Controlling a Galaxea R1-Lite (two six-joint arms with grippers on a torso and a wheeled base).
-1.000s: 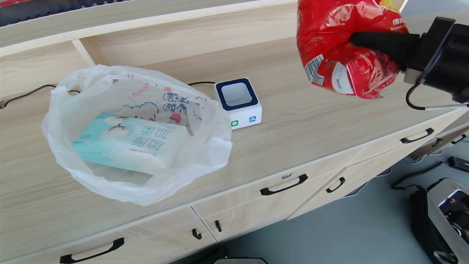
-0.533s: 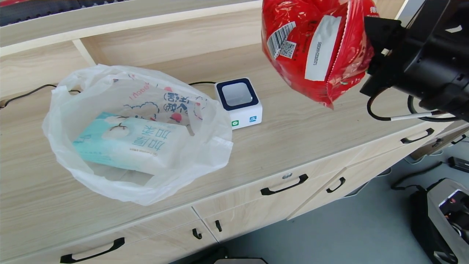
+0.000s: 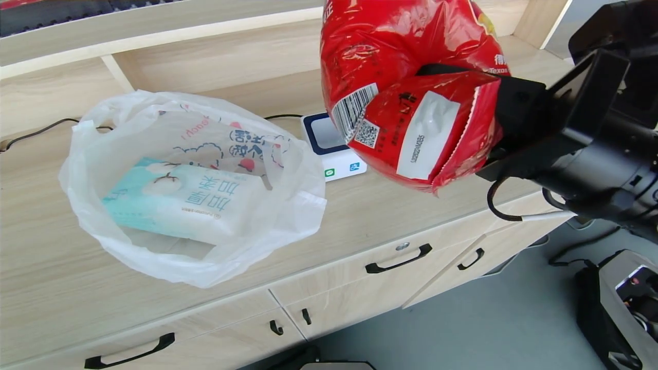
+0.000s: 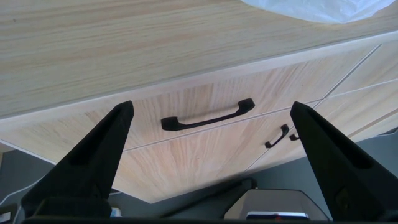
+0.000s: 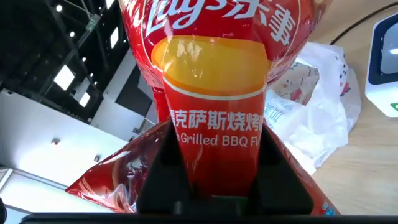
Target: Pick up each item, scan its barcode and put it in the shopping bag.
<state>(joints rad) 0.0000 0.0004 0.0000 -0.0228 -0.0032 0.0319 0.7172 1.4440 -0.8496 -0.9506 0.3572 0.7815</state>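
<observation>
My right gripper (image 3: 462,77) is shut on a red chip bag (image 3: 406,87), pinching its middle. The bag hangs in the air just right of and above the white barcode scanner (image 3: 334,149), hiding part of it, with its barcode and white label turned toward the head camera. In the right wrist view the chip bag (image 5: 214,93) bulges between the black fingers (image 5: 165,168). A white plastic shopping bag (image 3: 190,185) lies open on the left of the counter with a teal tissue pack (image 3: 180,200) inside. My left gripper (image 4: 211,168) is open, hovering off the counter's front edge over the drawers.
The wooden counter (image 3: 426,174) has a raised back shelf (image 3: 205,46) behind the bag and scanner. Cables (image 3: 36,131) run along the back. Drawer handles (image 3: 398,259) line the front below. Black equipment (image 3: 617,303) sits on the floor at lower right.
My right gripper has carried the chip bag leftward toward the scanner and turned it, so the barcode and label now face the head camera. The shopping bag and the scanner have not moved.
</observation>
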